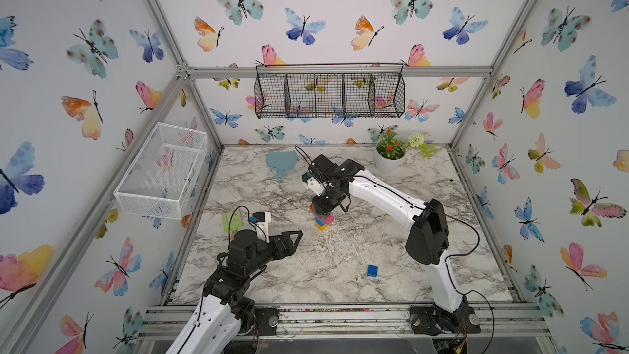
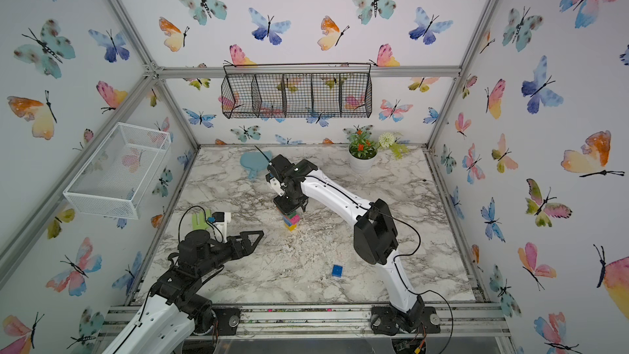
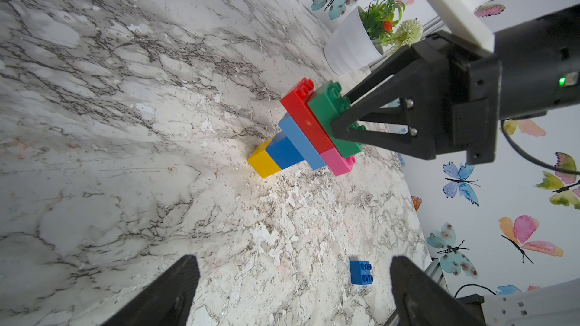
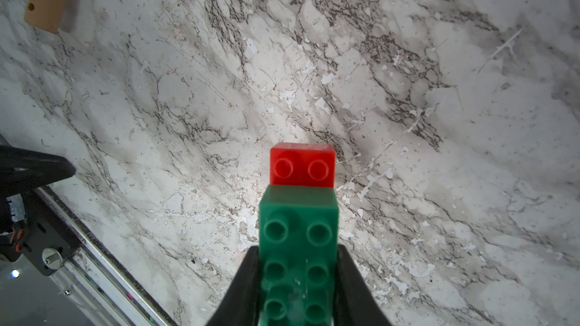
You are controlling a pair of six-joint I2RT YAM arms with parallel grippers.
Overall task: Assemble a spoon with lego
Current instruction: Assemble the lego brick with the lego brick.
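The spoon stands upright on the marble table, yellow brick at the bottom, then blue, long light-blue, long red, with pink and green on top. My right gripper comes down from above and is shut on the green brick; the red brick shows just beyond it. A loose blue brick lies nearer the front. My left gripper hovers open and empty, left of the spoon.
A pale-teal paddle lies at the back and a pale green pronged utensil at the left edge. A white flower pot stands back right. A white wire basket hangs on the left wall, a black one on the back wall.
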